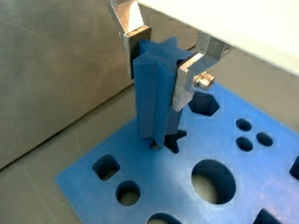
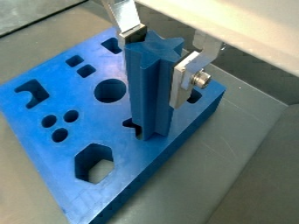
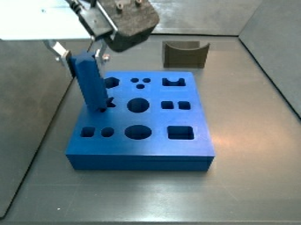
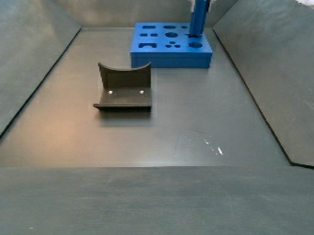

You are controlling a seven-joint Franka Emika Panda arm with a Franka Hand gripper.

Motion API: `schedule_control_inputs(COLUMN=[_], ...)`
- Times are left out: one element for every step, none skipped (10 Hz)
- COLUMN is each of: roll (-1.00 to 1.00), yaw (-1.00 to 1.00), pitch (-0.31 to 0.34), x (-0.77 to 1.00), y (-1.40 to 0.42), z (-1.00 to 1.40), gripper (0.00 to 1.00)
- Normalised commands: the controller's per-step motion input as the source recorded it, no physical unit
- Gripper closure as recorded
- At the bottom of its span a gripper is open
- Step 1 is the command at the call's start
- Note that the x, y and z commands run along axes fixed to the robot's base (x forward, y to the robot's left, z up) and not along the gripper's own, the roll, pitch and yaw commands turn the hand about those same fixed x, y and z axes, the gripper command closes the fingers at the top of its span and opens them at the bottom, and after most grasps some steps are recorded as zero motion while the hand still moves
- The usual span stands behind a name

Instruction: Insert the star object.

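Note:
The star object [image 1: 156, 96] is a tall blue ridged peg that stands upright with its lower end just over and partly beside the star hole of the blue block [image 1: 158, 175]. It shows in both wrist views [image 2: 149, 87] and both side views [image 3: 88, 83] [image 4: 197, 16]. My gripper [image 1: 160, 83] is at the peg's top, with one silver finger on each side and their pads against it. It also shows in a wrist view [image 2: 156, 68] and a side view [image 3: 77, 53]. The star hole is at the block's edge [image 2: 65, 87].
The blue block [image 3: 141, 154] has several other shaped holes and lies at one end of the grey floor [image 4: 172, 60]. A dark grey curved piece [image 4: 123, 87] stands apart from it [image 3: 185, 54]. Grey walls ring the floor.

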Motion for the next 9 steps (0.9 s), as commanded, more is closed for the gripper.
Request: schedule_control_inputs(roll=[0.11,0.15,0.15,0.15,0.15,0.16,0.14,0.00,-0.08], yaw=[0.38,0.56,0.74,0.75,0.70,0.61,0.53,0.25,0.00], pitch=[0.000,-0.030,-0.061,-0.077,-0.020,0.000,0.000,-0.019,-0.083], x=[0.14,0.05,0.00,0.07,0.20,0.35,0.37,0.19,0.01], y=[0.00,0.02,0.04,0.00,0.01,0.02,0.00,0.00,-0.05], z=[-0.58,-0.56,-0.55,-0.51,-0.45,-0.44,-0.49,-0.45,-0.43], gripper=[1.00,1.00,1.00,1.00,1.00,1.00,1.00,1.00,1.00])
